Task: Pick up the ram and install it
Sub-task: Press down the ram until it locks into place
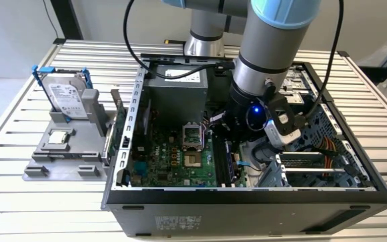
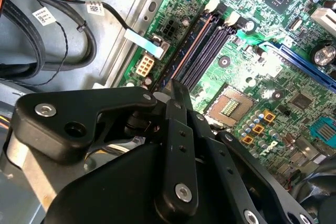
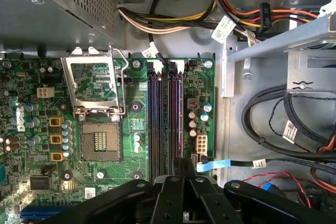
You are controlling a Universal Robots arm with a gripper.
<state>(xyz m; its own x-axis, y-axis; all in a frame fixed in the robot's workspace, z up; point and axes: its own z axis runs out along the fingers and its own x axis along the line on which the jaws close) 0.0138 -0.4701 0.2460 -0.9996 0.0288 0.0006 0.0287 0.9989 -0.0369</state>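
The jaws sit low over the memory slots, seemingly pinched on the ram, labels unreadable

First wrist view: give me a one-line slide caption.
Pincer poised over the memory slots beside the open CPU socket on the green motherboard.

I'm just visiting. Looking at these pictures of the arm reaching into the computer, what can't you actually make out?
- Gripper fingertips: the gripper's own black body covers them in both wrist views; the arm blocks them in the exterior view.
- Whether the ram is held or seated in the memory slots: not clear.
- CPU socket: pins too small to judge.
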